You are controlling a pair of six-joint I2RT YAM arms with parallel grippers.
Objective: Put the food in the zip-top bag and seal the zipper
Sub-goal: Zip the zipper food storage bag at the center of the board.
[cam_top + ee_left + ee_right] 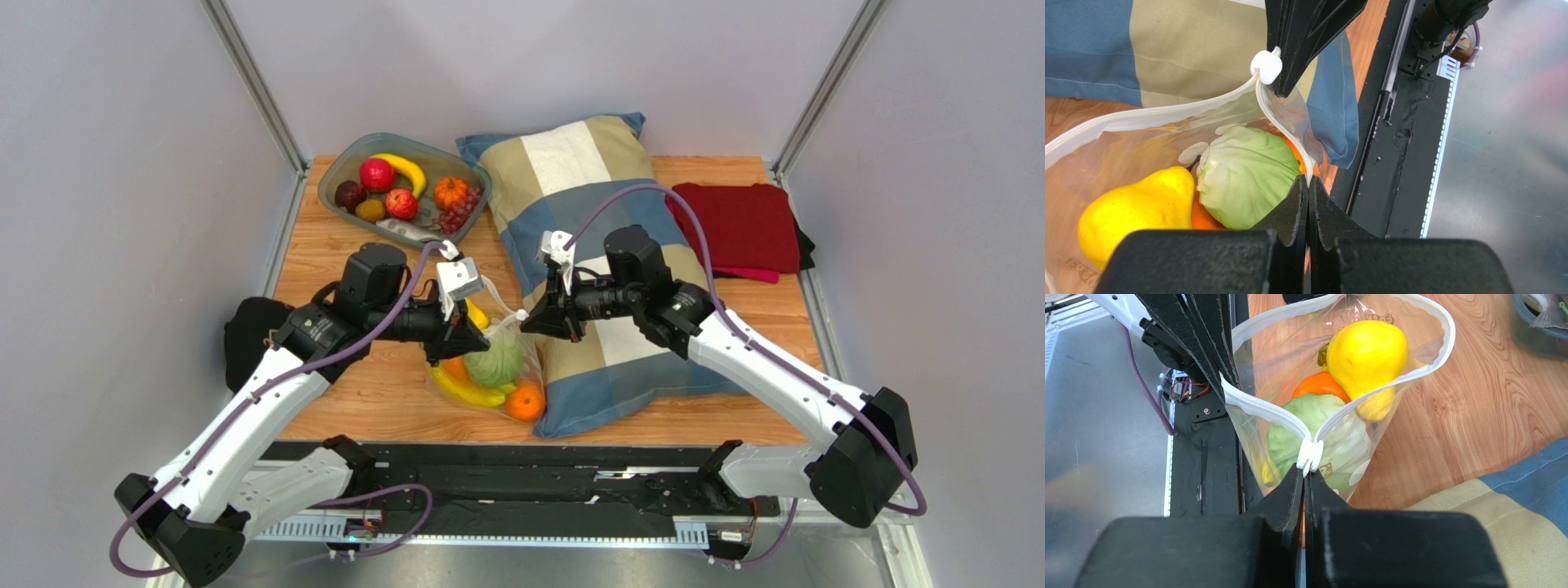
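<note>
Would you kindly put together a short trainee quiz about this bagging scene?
1. True or false: the zipper of the zip-top bag is fully sealed.
2. The right gripper is: A) wide open, B) shut on the white slider, C) out of view.
3. Which green item lies inside the bag?
Key: 1 false, the mouth gapes open; 2 B; 3 the cabbage.

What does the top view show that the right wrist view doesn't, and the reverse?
Only top: the red cloth and the apples in the bowl. Only right wrist: the zipper gaping in a loop. Both: the bag, its cabbage, the pillow, the right gripper shut on the white slider.
</note>
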